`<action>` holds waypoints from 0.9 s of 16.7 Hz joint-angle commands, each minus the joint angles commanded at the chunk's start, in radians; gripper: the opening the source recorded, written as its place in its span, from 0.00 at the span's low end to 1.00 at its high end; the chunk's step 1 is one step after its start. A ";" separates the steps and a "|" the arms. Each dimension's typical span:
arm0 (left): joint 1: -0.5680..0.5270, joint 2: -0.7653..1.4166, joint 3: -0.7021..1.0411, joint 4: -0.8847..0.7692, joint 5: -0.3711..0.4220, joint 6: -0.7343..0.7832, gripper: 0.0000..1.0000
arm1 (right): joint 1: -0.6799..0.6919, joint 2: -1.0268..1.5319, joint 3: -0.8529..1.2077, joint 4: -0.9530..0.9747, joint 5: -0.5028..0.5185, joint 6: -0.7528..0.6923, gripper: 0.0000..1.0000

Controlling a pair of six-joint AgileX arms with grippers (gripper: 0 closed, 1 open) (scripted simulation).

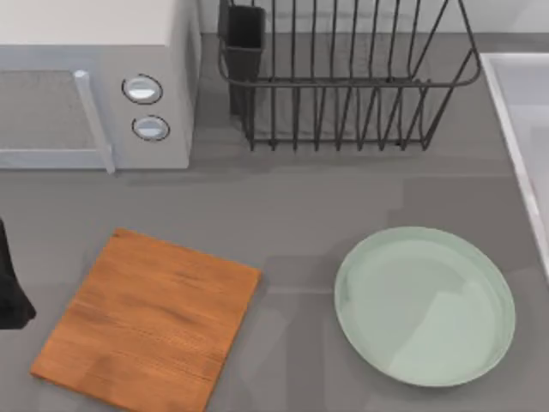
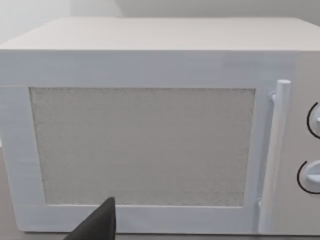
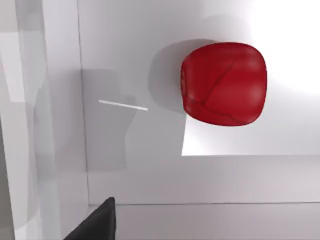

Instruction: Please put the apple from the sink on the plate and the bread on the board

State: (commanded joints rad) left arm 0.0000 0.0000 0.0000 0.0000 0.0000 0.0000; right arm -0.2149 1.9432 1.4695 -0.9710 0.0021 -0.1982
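My right hand point(image 3: 95, 222) hangs over the apple point(image 3: 223, 83) in the sink point(image 3: 150, 170), grip can't tell; plate point(image 1: 425, 306) at 4 o'clock bare.

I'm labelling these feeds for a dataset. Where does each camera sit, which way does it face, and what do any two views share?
Top view: above the table, looking down on the board, plate, dish rack and sink edge; a dark bit of the left arm at the left edge.
Left wrist view: on the left arm, facing the microwave door; one dark finger tip shows.
Right wrist view: on the right arm, looking into the sink at the apple; one dark finger tip shows.
Shared: the microwave, in top and left wrist views.
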 joint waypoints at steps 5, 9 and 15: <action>0.000 0.000 0.000 0.000 0.000 0.000 1.00 | -0.019 0.167 0.127 -0.085 0.000 -0.017 1.00; 0.000 0.000 0.000 0.000 0.000 0.000 1.00 | -0.019 0.169 0.129 -0.086 0.000 -0.018 1.00; 0.000 0.000 0.000 0.000 0.000 0.000 1.00 | -0.015 0.239 0.080 0.029 0.001 -0.016 1.00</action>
State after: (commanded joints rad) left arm 0.0000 0.0000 0.0000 0.0000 0.0000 0.0000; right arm -0.2295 2.1826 1.5491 -0.9422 0.0031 -0.2139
